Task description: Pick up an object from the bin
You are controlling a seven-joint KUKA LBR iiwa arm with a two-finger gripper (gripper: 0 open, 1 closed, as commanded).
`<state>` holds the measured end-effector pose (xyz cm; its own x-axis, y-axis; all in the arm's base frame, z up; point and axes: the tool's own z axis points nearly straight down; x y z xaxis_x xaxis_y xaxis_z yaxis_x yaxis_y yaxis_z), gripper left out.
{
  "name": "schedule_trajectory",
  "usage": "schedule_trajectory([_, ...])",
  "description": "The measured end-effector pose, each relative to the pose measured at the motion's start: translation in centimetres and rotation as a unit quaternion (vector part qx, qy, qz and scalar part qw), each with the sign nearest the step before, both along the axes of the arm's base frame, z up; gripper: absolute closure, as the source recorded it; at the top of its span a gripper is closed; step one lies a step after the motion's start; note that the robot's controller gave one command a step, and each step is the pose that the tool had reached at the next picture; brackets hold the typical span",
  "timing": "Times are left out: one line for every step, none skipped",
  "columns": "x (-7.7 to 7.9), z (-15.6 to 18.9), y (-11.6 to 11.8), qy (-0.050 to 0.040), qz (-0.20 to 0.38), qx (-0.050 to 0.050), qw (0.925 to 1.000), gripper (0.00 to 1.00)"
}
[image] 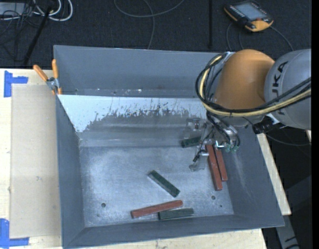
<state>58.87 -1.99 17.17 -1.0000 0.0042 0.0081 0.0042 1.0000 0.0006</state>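
My gripper [212, 138] hangs low over the right part of the bin floor, just under the arm's wrist. Two long red-brown bars [217, 171] lie side by side directly below it, running from the gripper toward the bin's front right. Their upper ends are hidden by the gripper. A short dark green piece [190, 142] lies just to its left, near the back slope. Whether the gripper touches the bars I cannot tell.
A dark green bar [163, 183] lies slanted in the middle of the floor. Near the front wall a red-brown bar [156, 209] and a dark green bar [176, 214] lie side by side, the green one further right. The arm covers the bin's back right corner.
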Motion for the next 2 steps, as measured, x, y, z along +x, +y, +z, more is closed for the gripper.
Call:
schedule_trajectory([0.2, 0.4, 0.0, -0.0037, 0.0, 0.0, 1.0, 0.0])
schedule_trajectory([-2.2, -6.6, 4.6, -0.006, -0.014, 0.0, 0.9999, 0.0])
